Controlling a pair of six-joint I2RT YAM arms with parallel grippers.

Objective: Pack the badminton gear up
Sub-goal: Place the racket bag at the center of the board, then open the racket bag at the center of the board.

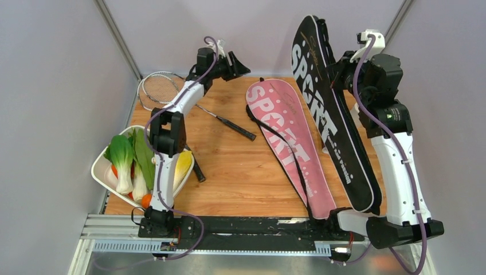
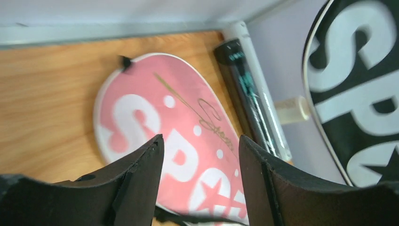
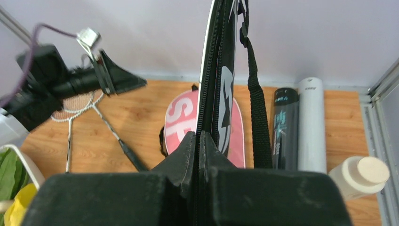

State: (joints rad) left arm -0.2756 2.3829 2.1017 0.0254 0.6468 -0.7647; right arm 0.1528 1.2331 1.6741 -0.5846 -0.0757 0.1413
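Rackets (image 1: 160, 89) lie far left on the bench (image 1: 229, 172), heads toward the back wall. Left gripper (image 1: 240, 64) hovers raised just right of them, jaws apart, nothing between. Pink bag (image 1: 289, 143) lies flat at centre. Right gripper (image 1: 338, 71) has its jaws pinched on the zipper edge of the black bag (image 1: 326, 109), which stands tilted up. Likely step: fetch a racket for that bag. Keep your right pinch steady and take the shaft squarely near the handle.
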